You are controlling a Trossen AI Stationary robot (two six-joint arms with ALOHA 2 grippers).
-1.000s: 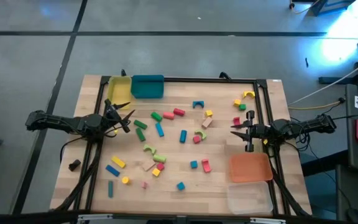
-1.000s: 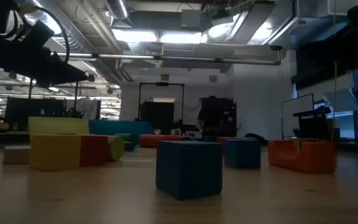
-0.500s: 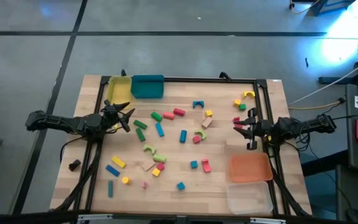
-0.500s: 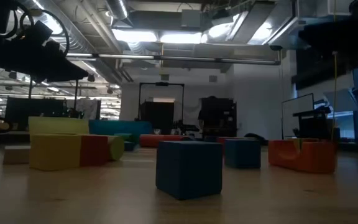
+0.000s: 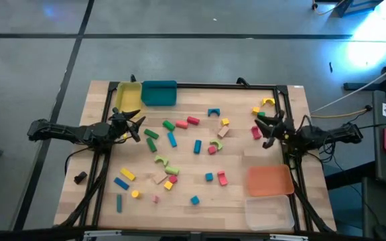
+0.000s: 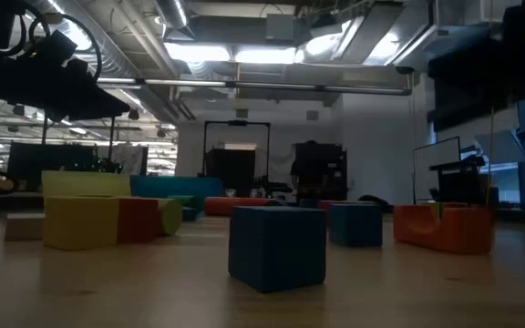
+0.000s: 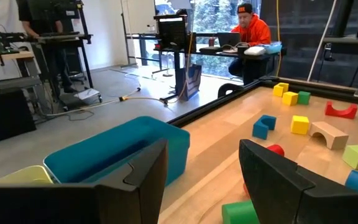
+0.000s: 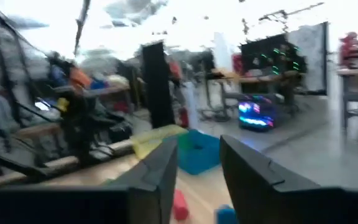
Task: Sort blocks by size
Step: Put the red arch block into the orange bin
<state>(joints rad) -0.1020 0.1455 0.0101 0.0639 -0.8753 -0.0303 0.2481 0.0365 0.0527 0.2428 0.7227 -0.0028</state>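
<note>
STAGE: early, sorting not visibly begun | blocks (image 5: 179,157): scattered loose across table (image 5: 233,201), none seen in orange tray (image 5: 270,181) | left gripper (image 5: 131,125): fingers apart, empty, near teal tray (image 5: 159,93) | right gripper (image 5: 265,129): fingers apart, empty, beside red block (image 5: 255,132)

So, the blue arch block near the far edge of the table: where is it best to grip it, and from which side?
Probably from straight above. The blue arch block lies flat, alone on bare wood, so the fingers could close across its two straight outer sides, not the notched side. Its exact turn is hard to judge.
</note>
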